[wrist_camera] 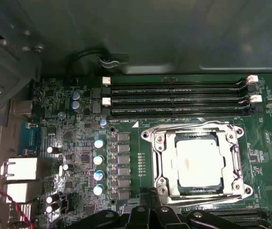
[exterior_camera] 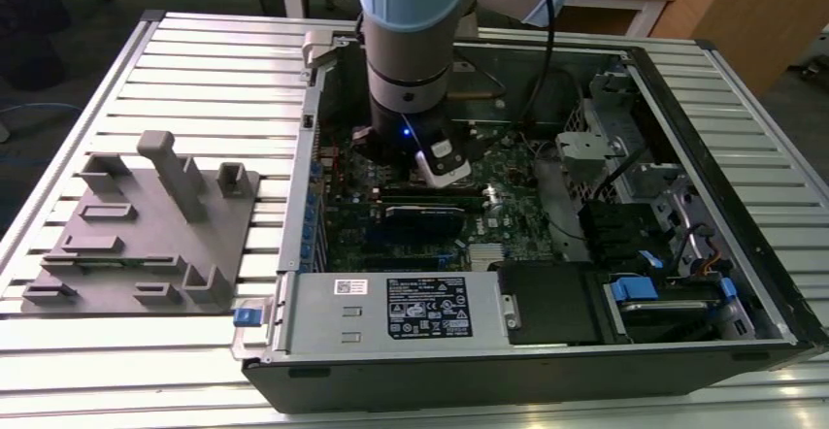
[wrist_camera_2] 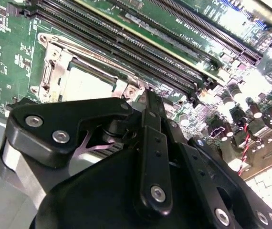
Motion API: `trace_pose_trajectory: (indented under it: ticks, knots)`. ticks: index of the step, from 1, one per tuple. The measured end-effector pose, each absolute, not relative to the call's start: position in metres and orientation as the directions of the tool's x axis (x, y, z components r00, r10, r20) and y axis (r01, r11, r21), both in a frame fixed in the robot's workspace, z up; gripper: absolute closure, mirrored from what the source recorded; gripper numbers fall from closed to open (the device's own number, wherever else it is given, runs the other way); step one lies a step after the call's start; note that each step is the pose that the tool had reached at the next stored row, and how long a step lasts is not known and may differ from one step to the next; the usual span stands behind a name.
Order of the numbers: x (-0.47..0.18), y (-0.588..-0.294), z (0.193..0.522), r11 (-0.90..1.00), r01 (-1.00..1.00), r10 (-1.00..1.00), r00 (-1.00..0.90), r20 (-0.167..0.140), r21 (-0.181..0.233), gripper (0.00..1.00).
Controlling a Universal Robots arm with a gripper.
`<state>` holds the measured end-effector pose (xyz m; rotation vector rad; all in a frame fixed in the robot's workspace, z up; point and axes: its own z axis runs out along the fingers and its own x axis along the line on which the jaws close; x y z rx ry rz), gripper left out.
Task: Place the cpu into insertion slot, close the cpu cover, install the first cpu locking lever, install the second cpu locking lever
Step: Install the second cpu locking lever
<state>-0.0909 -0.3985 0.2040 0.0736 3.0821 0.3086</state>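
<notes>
In the first wrist view the cpu [wrist_camera: 197,162] lies flat in the insertion slot [wrist_camera: 247,191] on the green motherboard. The silver cpu cover [wrist_camera: 162,157] is down around it, and the chip's pale top shows through the window. A thin silver lever bar [wrist_camera: 207,196] runs along the socket edge nearest my gripper [wrist_camera: 151,194]. The gripper's black fingers [wrist_camera_2: 149,98] are together, their tips just off a socket corner. The second wrist view also shows the cpu [wrist_camera_2: 86,85] and the cover [wrist_camera_2: 55,67]. In the exterior view the gripper [exterior_camera: 447,179] is low inside the open computer case.
Long black memory slots [wrist_camera: 174,100] run beside the socket, and a row of capacitors [wrist_camera: 98,160] stands on its other side. The case's metal wall [wrist_camera: 126,33] rises behind the board. On the exterior view's left, a grey fixture [exterior_camera: 143,225] sits on the slatted table. The power supply [exterior_camera: 388,308] lies at the front.
</notes>
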Motion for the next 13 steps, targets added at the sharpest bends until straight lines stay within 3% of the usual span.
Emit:
trace_pose_trajectory:
  ticks: [13]
  knots:
    - [-0.080, -0.387, 0.204, 0.982, 0.044, 0.052, -0.998, -0.039, 0.186, 0.90]
